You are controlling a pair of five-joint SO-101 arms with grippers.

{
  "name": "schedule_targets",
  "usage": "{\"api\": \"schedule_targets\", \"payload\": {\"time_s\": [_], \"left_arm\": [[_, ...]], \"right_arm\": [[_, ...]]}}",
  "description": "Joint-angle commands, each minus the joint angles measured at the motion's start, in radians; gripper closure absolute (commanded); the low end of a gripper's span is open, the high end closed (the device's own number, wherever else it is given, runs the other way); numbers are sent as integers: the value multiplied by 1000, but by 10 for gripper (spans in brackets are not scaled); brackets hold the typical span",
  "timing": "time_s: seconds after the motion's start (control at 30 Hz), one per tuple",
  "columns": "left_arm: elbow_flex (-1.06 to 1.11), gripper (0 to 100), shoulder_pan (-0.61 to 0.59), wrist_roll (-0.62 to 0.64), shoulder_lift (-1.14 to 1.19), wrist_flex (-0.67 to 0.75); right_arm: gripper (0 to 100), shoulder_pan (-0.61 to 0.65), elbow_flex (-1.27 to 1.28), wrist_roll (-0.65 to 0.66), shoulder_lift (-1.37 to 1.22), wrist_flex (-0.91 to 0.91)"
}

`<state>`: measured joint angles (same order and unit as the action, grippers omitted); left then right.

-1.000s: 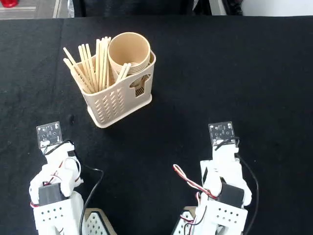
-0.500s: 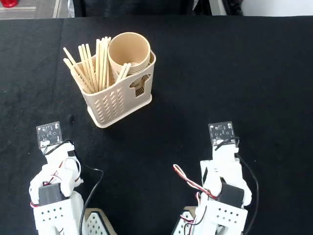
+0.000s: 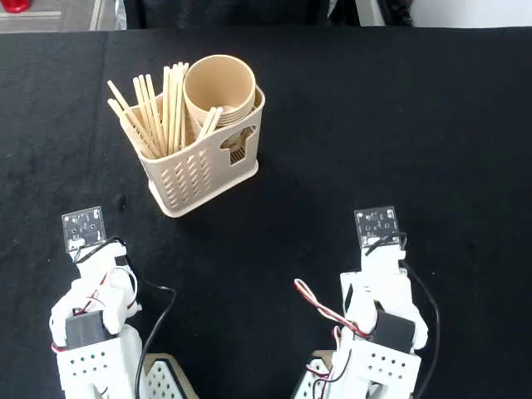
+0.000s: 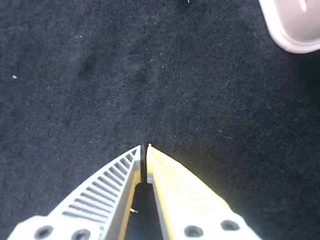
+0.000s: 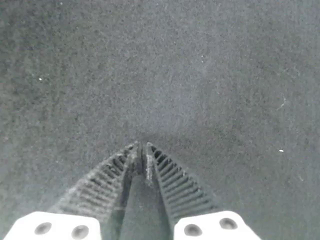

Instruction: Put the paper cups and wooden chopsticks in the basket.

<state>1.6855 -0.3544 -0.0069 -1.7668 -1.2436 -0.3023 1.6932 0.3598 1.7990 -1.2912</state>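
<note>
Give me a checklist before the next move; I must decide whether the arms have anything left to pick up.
1. Tan paper cups stacked inside the beige perforated plastic basket: ok.
2. Pale wooden chopsticks standing in the basket: ok.
3. Basket upright on the black cloth table: ok.
4. Left gripper shut, empty: ok.
5. Right gripper shut, empty: ok.
6. Number of cups in the stack: cannot tell.
</note>
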Motion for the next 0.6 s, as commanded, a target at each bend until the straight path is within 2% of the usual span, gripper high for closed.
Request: {"api": "schedule_targets", "payload": {"time_s": [0.0, 0.57], "left_arm": [[16, 962, -7, -3, -5, -2], [16, 962, -7, -3, -5, -2]], "right_arm": [[985, -14, -7, 5, 67, -3], [985, -14, -7, 5, 67, -3]]}}
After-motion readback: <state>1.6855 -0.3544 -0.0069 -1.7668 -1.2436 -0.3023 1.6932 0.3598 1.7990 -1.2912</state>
